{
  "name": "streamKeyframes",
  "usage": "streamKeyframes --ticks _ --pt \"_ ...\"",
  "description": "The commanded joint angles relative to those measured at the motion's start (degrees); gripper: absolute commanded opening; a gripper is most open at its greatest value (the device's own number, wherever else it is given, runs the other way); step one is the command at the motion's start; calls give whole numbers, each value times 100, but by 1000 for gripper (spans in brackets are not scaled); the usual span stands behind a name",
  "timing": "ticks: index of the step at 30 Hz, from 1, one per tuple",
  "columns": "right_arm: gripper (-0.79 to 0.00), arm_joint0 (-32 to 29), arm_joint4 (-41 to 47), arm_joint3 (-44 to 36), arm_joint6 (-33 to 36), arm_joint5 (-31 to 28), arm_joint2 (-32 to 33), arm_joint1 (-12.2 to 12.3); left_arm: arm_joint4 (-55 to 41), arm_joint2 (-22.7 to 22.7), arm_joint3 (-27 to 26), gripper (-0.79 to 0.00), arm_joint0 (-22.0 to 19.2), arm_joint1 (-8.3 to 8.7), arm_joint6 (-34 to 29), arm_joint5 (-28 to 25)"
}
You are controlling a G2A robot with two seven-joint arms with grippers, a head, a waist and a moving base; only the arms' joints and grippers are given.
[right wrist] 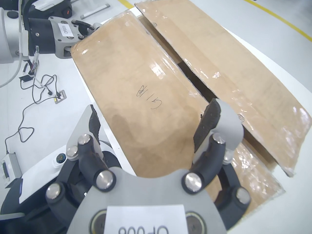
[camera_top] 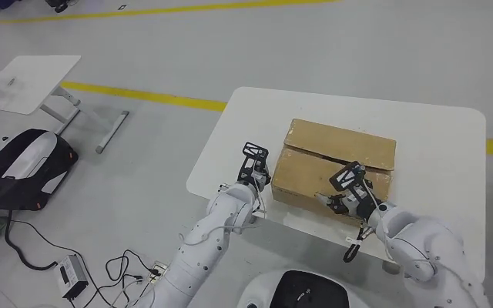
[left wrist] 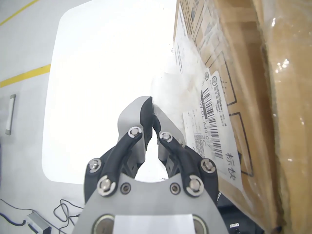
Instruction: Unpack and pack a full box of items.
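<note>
A brown cardboard box (camera_top: pixel 339 142) stands on the white table (camera_top: pixel 254 115), its two taped top flaps lying down with a dark slit between them. My left gripper (left wrist: pixel 151 102) is at the box's left side (left wrist: pixel 243 49), shut on a loose strip of clear tape (left wrist: pixel 175 86) that peels off that wall beside a barcode label (left wrist: pixel 212 108). My right gripper (right wrist: pixel 153 120) is open and straddles the near flap (right wrist: pixel 136 79): one finger (right wrist: pixel 212 120) is at the slit, the other off the box's near edge. In the top view the left gripper (camera_top: pixel 254 154) and the right gripper (camera_top: pixel 337 187) are both at the box.
The table's far and left parts (left wrist: pixel 97 62) are bare. Beyond the table's left edge, on the floor, are a small white side table (camera_top: pixel 35 81), a black-and-white machine (camera_top: pixel 31 165) and cables with a power box (camera_top: pixel 73 273).
</note>
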Motion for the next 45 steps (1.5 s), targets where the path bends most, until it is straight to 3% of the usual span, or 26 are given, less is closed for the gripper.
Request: streamKeyframes --ticks 1,2,3,5,7,29,45 --pt "0 2 -52 -12 19 -92 -21 11 10 0 0 -785 1 -1 6 -5" --pt "0 -5 -64 -9 11 -106 -21 16 3 0 2 -785 0 -1 -1 -14" --pt "-71 -6 -115 1 23 -135 -33 22 6 -3 3 -785 -1 -2 -7 -18" --pt "-539 18 -395 58 91 -114 -64 36 25 -1 6 -785 -3 -3 -16 -17" --pt "-785 45 -720 127 118 -67 -132 45 162 13 5 -785 -5 1 5 5" --pt "-785 207 -1389 269 256 246 187 124 -47 -14 142 -785 -111 -38 -103 46" --pt "-785 163 -1928 -127 387 272 491 208 627 230 137 -785 -116 -42 -289 -56"
